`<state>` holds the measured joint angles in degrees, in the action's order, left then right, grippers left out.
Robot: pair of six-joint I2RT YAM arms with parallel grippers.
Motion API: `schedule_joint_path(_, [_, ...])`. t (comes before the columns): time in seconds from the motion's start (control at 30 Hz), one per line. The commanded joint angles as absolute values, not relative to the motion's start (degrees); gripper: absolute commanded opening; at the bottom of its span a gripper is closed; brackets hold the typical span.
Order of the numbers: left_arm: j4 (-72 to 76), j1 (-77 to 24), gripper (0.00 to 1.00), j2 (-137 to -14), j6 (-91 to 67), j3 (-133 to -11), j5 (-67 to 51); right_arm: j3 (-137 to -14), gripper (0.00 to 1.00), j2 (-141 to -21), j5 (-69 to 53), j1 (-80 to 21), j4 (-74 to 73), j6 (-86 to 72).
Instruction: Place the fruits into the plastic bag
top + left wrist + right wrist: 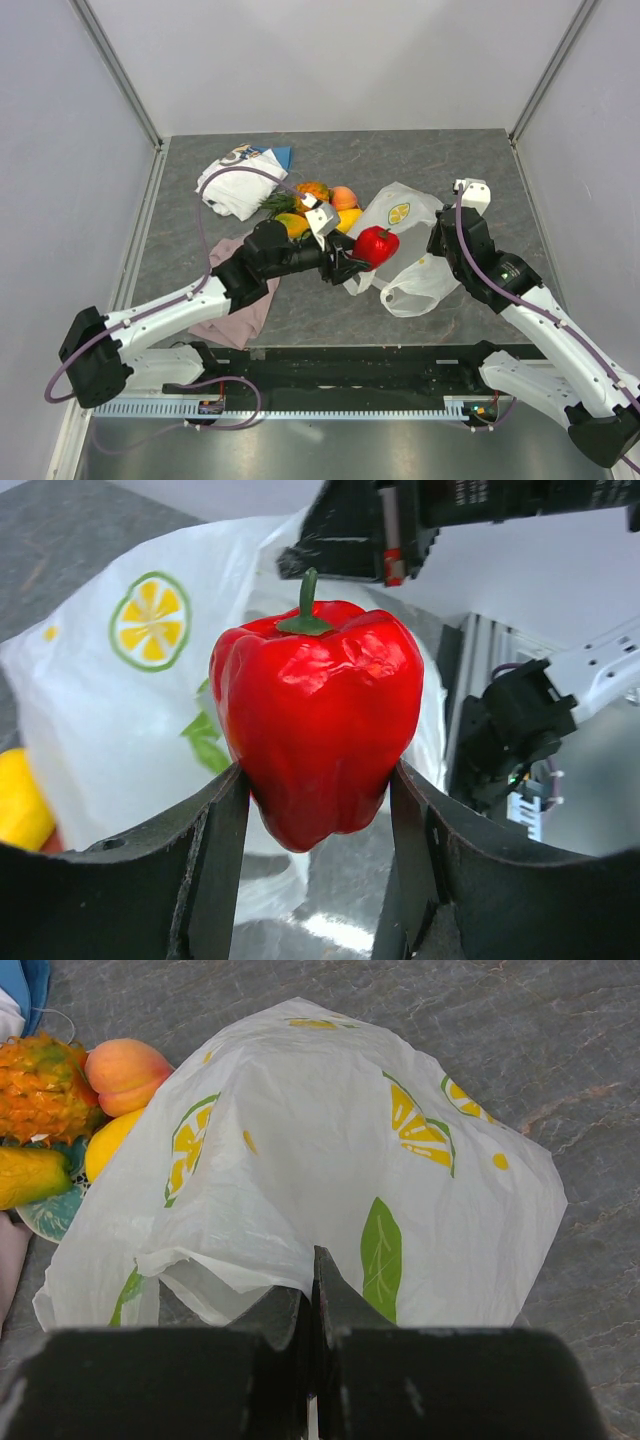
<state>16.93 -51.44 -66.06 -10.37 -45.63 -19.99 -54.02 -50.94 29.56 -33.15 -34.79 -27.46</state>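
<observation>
My left gripper (360,256) is shut on the glossy red pepper (377,244) and holds it above the near left edge of the plastic bag (405,214). In the left wrist view the pepper (315,715) sits upright between both fingers (215,850), with the lemon-print bag (110,720) behind it. My right gripper (313,1282) is shut on the bag's (330,1140) near rim and holds it raised; it also shows in the top view (441,243). The pineapple (303,194), peach (344,197) and two mangoes (293,224) (349,219) lie left of the bag.
A white folded cloth (238,186) lies at the back left, a pink cloth (236,300) under my left arm. A teal plate rim (45,1218) shows beneath the fruits. Grey walls enclose the table on three sides.
</observation>
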Motion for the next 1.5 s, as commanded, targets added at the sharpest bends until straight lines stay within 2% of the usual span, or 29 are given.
schedule_joint_path(0.0, [22.4,-53.9,0.42,-72.1,-15.1,-48.3,-23.9,-55.1,0.00,-50.3,29.4,-33.0,-34.6,-28.2])
schedule_joint_path(0.23, [24.7,-54.7,0.42,-81.6,-18.6,-51.7,-25.1,-55.1,0.00,-50.2,29.1,-33.0,-34.5,-28.3])
schedule_joint_path(0.47, [18.9,-54.9,0.42,-83.7,-13.6,-51.9,-7.6,-55.0,0.00,-49.6,29.1,-33.0,-34.6,-28.0])
schedule_joint_path(1.0, [23.0,-61.6,0.44,-97.9,-16.6,-62.0,-3.1,-53.3,0.00,-50.4,25.2,-33.0,-33.0,-29.1])
schedule_joint_path(1.23, [24.2,-61.6,0.53,-103.2,-18.9,-63.3,-3.5,-52.4,0.00,-50.5,24.8,-33.0,-31.9,-29.2])
schedule_joint_path(1.47, [24.7,-61.4,0.65,-103.1,-19.0,-62.1,-4.1,-51.7,0.00,-50.4,25.1,-33.0,-32.0,-29.3])
